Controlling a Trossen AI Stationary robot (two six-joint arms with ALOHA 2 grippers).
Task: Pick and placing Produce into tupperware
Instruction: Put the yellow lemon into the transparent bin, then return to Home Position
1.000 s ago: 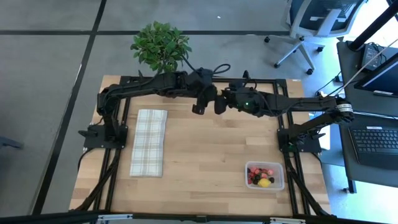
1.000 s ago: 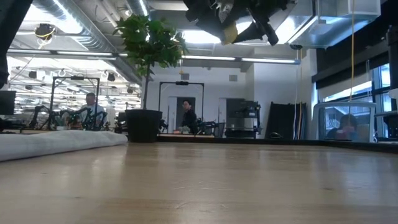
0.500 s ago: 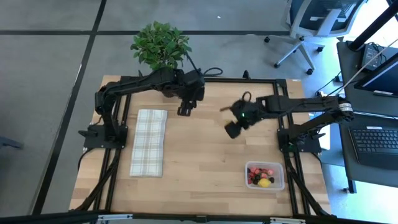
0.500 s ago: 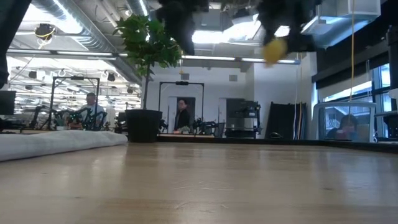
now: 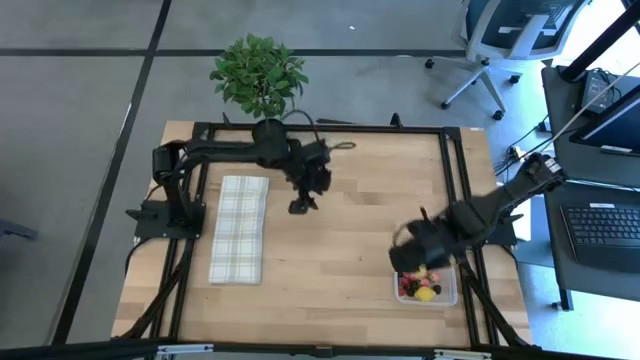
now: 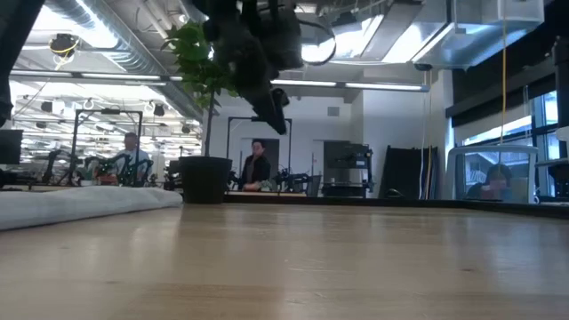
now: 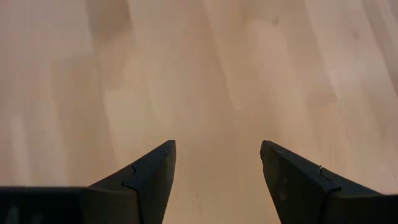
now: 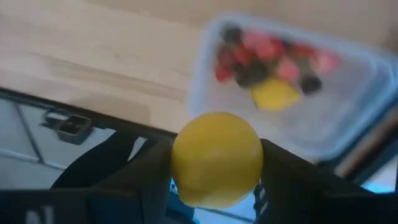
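The clear tupperware [image 5: 449, 272] stands at the table's near right; it holds red and dark produce pieces and a yellow one [image 5: 426, 293]. In the right wrist view the tub [image 8: 348, 106] lies just beyond the fingers. My right gripper [image 5: 406, 250] hangs by the tub's far left corner, shut on a yellow lemon piece [image 8: 216, 158]. My left gripper [image 5: 299, 206] is open over bare wood at the table's middle, nothing between its fingers [image 7: 217, 168]. The low view shows it [image 6: 274, 114] well above the tabletop. My right gripper pinches the lemon piece by its two opposite sides [image 8: 181, 163] between the two fingers. The fingers come from above, pointing steeply down. The lemon is lifted clear, above the tub's far left corner.
A white-and-grey plaid cloth [image 5: 240, 228] lies at the table's left. A potted plant [image 5: 258, 75] stands at the far edge. Black frame rails [image 5: 465, 215] run along the sides. Bare wood lies between the cloth and the tub. People stand in the room behind.
My right gripper has swung from the far middle of the table toward the near right, up to the tub, carrying the lemon and tipping to point down. My left gripper has drawn apart from it, sinking toward the table and a little toward the near edge, its fingers turning.
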